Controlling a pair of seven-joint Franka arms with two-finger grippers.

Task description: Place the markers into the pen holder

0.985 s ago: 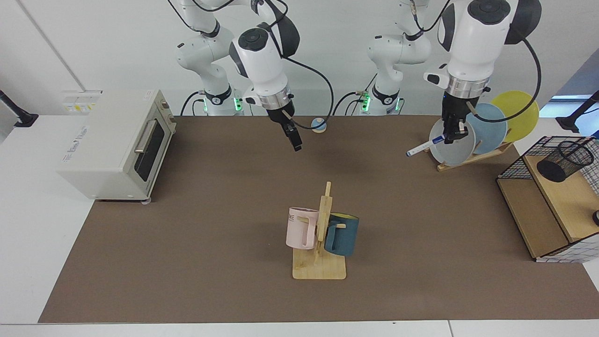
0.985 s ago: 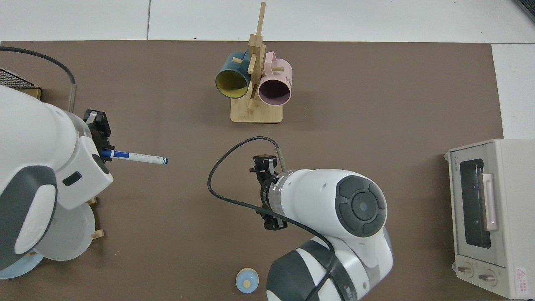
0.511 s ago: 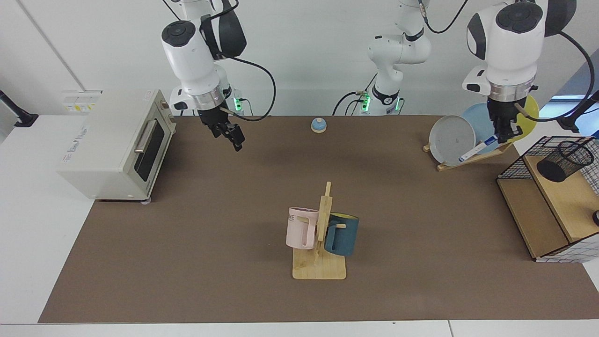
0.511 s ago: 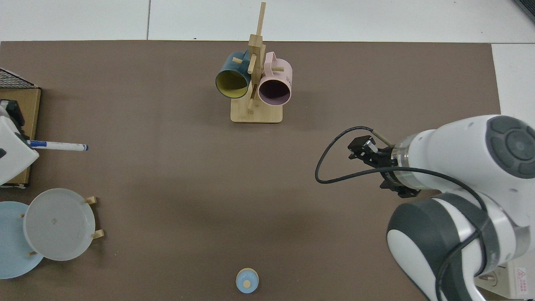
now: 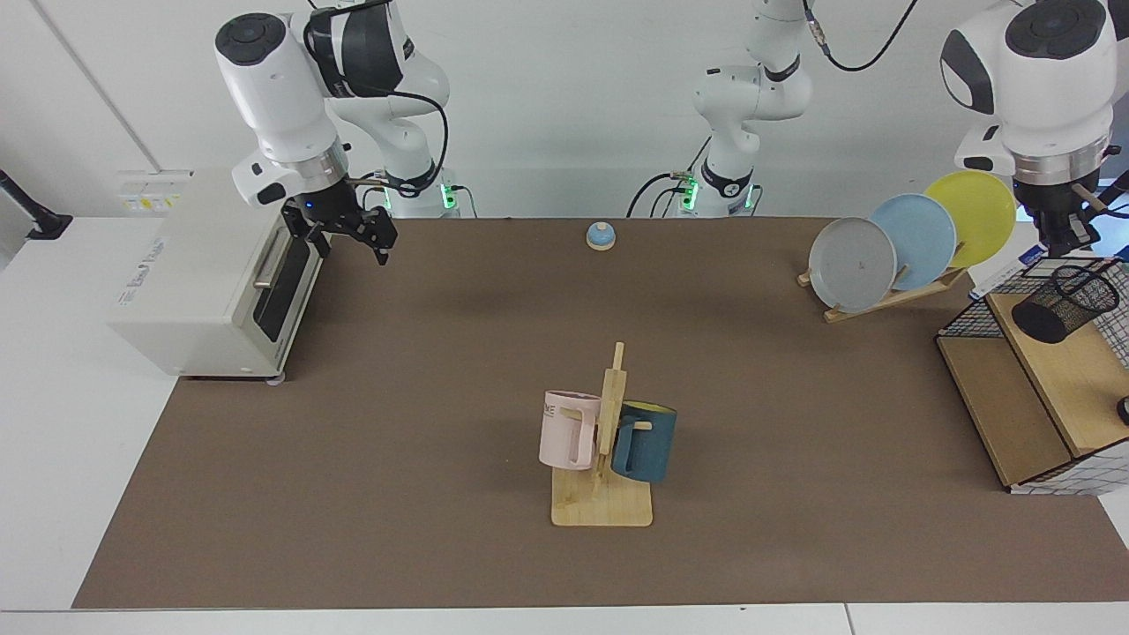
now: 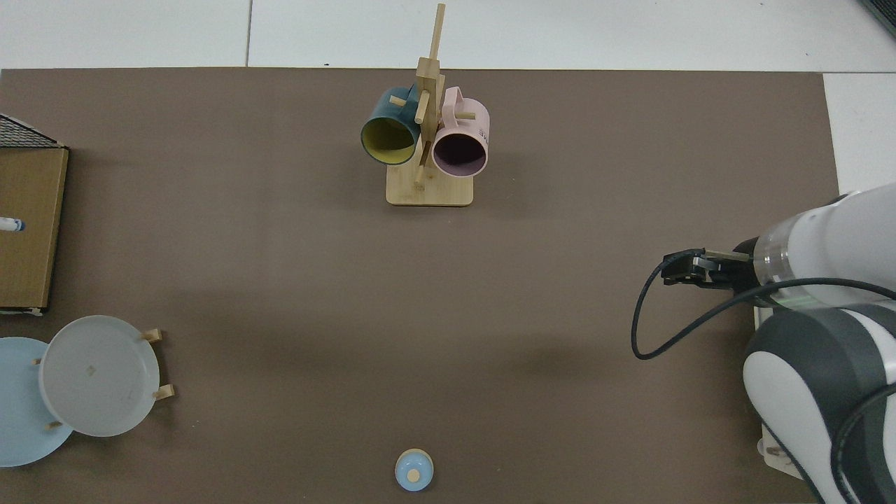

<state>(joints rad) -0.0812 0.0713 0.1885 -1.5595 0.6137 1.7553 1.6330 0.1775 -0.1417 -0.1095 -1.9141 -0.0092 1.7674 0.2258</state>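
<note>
The white marker with blue ends hangs slanted at the wire basket's far corner, and my left gripper is shut on its upper end. Just below and beside that gripper, the pen holder, a small black mesh cup, leans on the basket's wooden shelf. In the top view only the marker's blue tip shows at the left edge, over the wooden shelf. My right gripper hovers open and holds nothing in front of the toaster oven's door, far from the marker; the top view shows the right gripper at the right side.
A toaster oven stands at one end of the brown mat. A wooden mug tree with a pink and a teal mug is near the front middle. A plate rack with three plates stands next to the wire basket. A small blue bell sits at the back.
My left gripper has carried the marker away from the plate rack to just above the pen holder. My right gripper has swung across the table to the toaster oven.
</note>
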